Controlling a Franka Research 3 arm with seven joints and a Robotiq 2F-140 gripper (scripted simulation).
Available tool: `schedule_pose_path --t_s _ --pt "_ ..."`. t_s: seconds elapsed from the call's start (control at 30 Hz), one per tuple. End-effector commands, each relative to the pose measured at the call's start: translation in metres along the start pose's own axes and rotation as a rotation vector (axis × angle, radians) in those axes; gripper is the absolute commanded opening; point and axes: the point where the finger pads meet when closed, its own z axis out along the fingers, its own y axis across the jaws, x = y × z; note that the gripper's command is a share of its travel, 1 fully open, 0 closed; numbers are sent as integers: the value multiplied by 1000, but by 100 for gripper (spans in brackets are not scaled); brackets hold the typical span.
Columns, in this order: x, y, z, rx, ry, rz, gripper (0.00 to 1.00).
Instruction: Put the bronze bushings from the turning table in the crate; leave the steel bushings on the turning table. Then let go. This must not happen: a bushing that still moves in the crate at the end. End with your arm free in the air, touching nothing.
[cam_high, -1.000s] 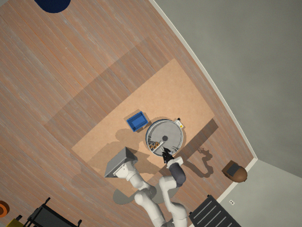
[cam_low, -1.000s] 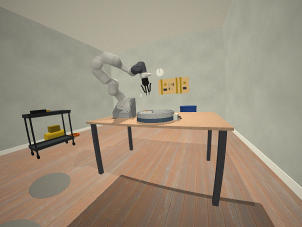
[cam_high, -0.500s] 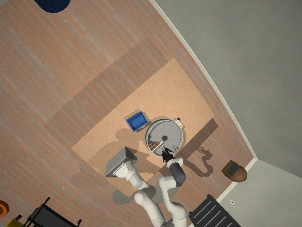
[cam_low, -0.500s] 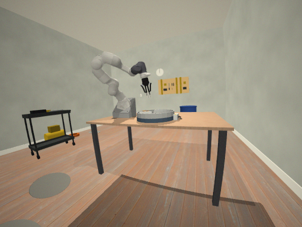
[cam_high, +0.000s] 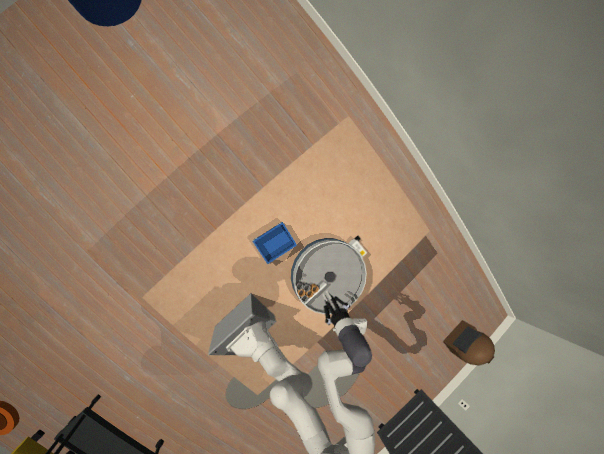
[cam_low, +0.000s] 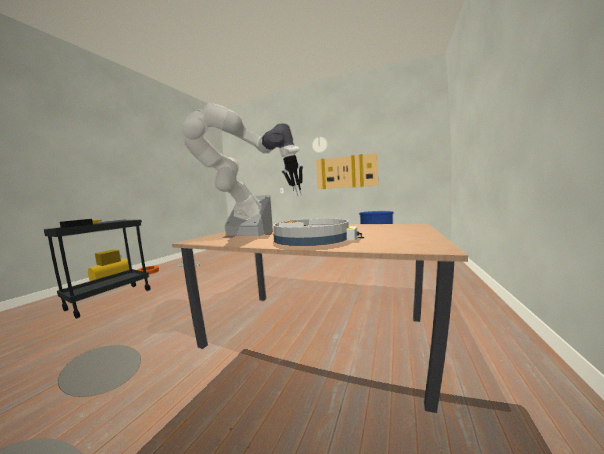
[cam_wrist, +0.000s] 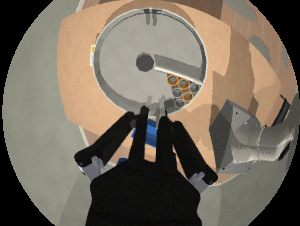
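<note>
The round grey turning table (cam_high: 345, 265) (cam_low: 310, 239) (cam_wrist: 120, 50) has a raised rim and a pale bar (cam_wrist: 177, 74) across one side. Three bronze bushings (cam_high: 310, 294) (cam_wrist: 184, 84) stand against that bar, mixed with several steel bushings (cam_wrist: 176, 92). The blue crate (cam_high: 275, 243) (cam_wrist: 151, 136) stands beside the turning table; its inside looks empty in the top view. In the exterior view it is hidden. My gripper (cam_high: 328, 296) (cam_low: 298, 193) (cam_wrist: 154, 103) is shut nearly fully, with a narrow gap and nothing seen between its fingertips. It hangs high above the turning table, clear of the bushings.
A small white box (cam_high: 359, 248) (cam_low: 352, 233) sits against the turning table's outer side. The arm's grey wedge-shaped base (cam_high: 235, 327) (cam_wrist: 227, 132) stands on the wooden table (cam_high: 345, 165) (cam_low: 415, 240). The turning table's rim stands between the bushings and the crate.
</note>
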Motion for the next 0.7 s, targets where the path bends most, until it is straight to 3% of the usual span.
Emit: schedule_pose_path --t_s 0.0,0.67 --pt "0 -1 2 10 13 167 10" --pt "3 -3 10 18 30 476 10"
